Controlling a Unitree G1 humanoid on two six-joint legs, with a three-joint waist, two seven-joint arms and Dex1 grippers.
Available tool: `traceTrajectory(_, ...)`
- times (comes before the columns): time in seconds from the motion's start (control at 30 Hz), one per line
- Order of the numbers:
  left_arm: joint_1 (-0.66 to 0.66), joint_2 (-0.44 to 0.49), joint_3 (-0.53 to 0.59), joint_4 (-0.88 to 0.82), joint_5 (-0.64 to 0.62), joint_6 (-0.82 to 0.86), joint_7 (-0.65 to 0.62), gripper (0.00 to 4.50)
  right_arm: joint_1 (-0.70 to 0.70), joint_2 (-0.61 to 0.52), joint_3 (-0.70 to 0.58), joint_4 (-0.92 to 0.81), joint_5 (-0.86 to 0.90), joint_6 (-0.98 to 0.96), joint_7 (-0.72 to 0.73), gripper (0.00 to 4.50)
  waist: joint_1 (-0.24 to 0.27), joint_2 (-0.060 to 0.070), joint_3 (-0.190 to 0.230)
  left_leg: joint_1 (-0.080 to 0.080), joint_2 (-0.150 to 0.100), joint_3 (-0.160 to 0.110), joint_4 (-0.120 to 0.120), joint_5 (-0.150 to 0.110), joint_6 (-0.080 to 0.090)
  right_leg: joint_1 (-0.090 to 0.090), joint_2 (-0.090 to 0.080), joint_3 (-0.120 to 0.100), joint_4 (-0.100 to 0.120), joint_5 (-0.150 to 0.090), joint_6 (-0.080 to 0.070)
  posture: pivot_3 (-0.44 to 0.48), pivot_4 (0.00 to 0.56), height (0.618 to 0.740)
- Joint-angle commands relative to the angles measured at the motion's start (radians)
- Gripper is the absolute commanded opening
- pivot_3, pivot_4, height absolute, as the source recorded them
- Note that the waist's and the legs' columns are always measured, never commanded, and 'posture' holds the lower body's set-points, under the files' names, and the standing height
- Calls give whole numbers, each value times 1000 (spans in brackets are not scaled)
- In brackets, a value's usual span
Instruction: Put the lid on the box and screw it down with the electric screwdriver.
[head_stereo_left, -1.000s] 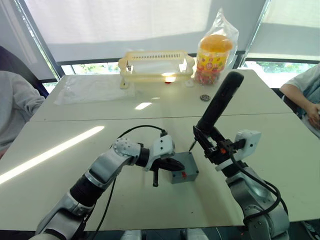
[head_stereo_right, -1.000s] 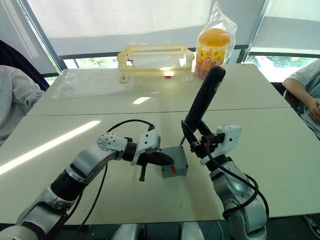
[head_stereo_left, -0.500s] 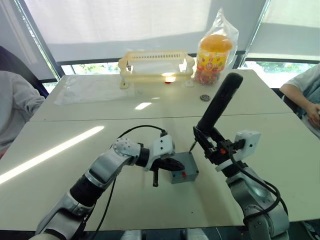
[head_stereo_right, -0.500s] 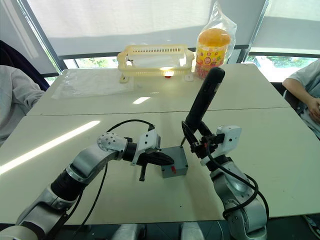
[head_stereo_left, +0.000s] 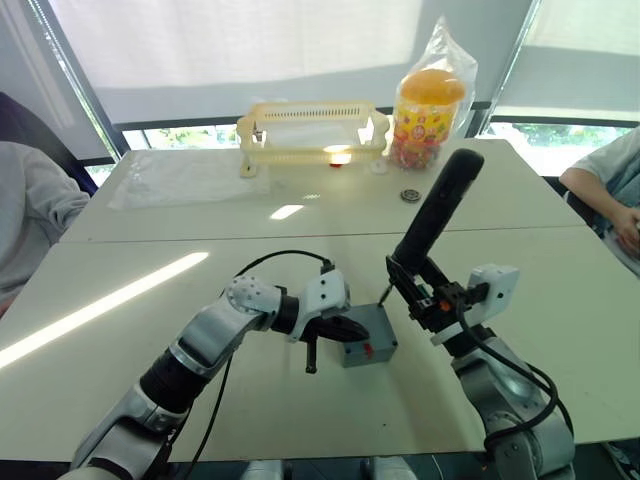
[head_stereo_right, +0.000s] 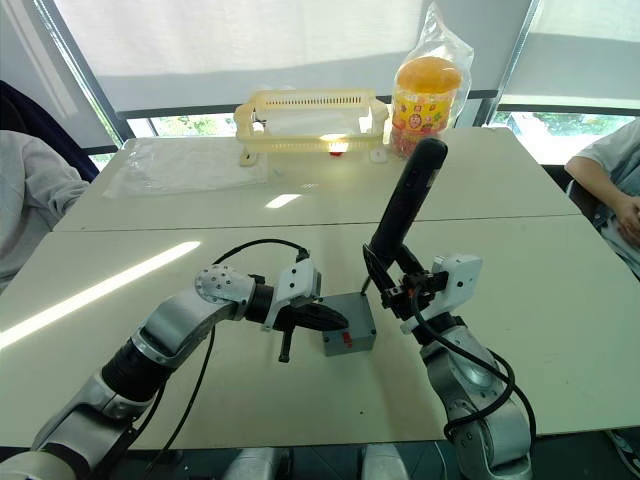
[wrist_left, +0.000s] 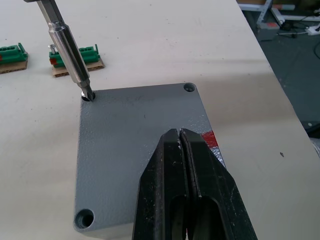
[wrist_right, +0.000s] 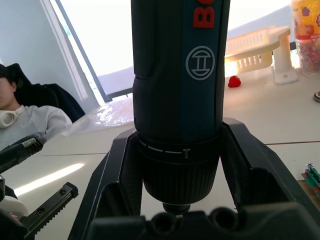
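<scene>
The grey box (head_stereo_left: 372, 349), with a red mark on its side, stands on the table with the flat grey lid (wrist_left: 125, 135) on top of it. My left gripper (wrist_left: 180, 133) is shut, and its fingertips rest on the lid near the edge above the red mark. My right gripper (head_stereo_left: 425, 292) is shut on the black electric screwdriver (head_stereo_left: 440, 215), which leans up and away from me. The screwdriver's metal bit (wrist_left: 69, 60) sits in the screw hole at one corner of the lid.
Two green connector pieces (wrist_left: 75, 54) lie on the table just beyond the box. A yellow basket (head_stereo_left: 312, 130), a bagged candy jar (head_stereo_left: 430, 105), a small round part (head_stereo_left: 409, 195) and a plastic sheet (head_stereo_left: 185, 180) lie at the back. People sit at left (head_stereo_left: 30, 220) and right (head_stereo_left: 610, 190).
The top end of the screwdriver and my right wrist have dipped very slightly. The left gripper, lid and box have stayed where they were.
</scene>
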Motion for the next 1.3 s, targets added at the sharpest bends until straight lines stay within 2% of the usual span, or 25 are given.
traceTrajectory(0.03, 16, 19, -11, 2, 22, 12, 2, 0, -15, 12, -16, -30, 8, -32, -3, 1775, 0, 0, 0, 0, 0, 0, 0, 0, 0, 0, 0, 0, 0, 0, 0, 0, 150, 740)
traceTrajectory(0.3, 16, 21, -11, 2, 21, 11, -2, 0, -36, 11, -31, -90, 41, -1, -40, 1775, 0, 0, 0, 0, 0, 0, 0, 0, 0, 0, 0, 0, 0, 0, 0, 0, 150, 740)
traceTrajectory(1.3, 13, 15, -18, 9, 22, 9, -6, 0, 7, 7, -18, -146, 57, 32, -78, 1775, 0, 0, 0, 0, 0, 0, 0, 0, 0, 0, 0, 0, 0, 0, 0, 0, 150, 740)
